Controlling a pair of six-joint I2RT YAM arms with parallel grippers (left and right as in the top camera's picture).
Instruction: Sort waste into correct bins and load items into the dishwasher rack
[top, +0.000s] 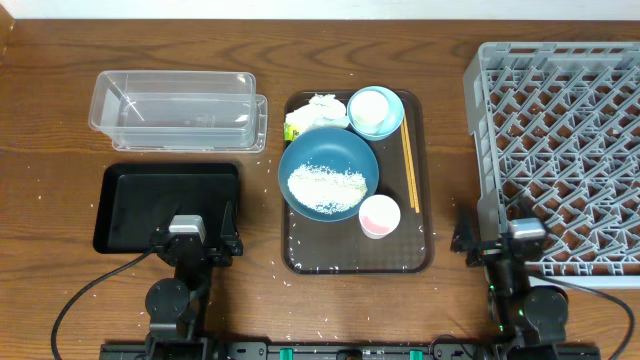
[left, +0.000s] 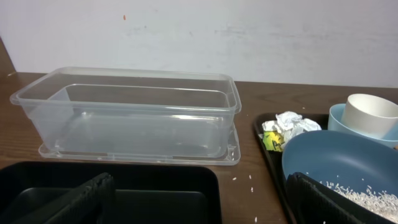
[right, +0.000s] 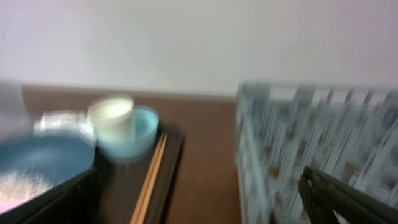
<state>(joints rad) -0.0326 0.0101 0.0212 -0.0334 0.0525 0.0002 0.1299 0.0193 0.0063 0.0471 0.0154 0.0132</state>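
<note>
On the brown tray (top: 330, 250) a dark-blue bowl (top: 325, 150) holds a heap of rice (top: 325, 185). Behind it lie a crumpled tissue (top: 318, 108) with a yellow-green wrapper (top: 292, 128). A white cup (top: 370, 108) stands in the light-blue bowl (top: 396, 112). The pink cup (top: 379, 215) is at the front and the chopsticks (top: 409, 165) lie along the right side. The clear tub (top: 175, 108) and black tray (top: 165, 205) sit left, the grey rack (top: 560, 120) right. My left gripper (top: 193, 232) (left: 199, 199) stands open over the black tray's near edge. My right gripper (top: 500, 228) (right: 202, 199) is open beside the rack.
Loose rice grains (left: 250, 177) are scattered on the wooden table (top: 60, 60) between the black tray and the brown tray. The right wrist view is blurred. A pale wall rises behind the table's far edge.
</note>
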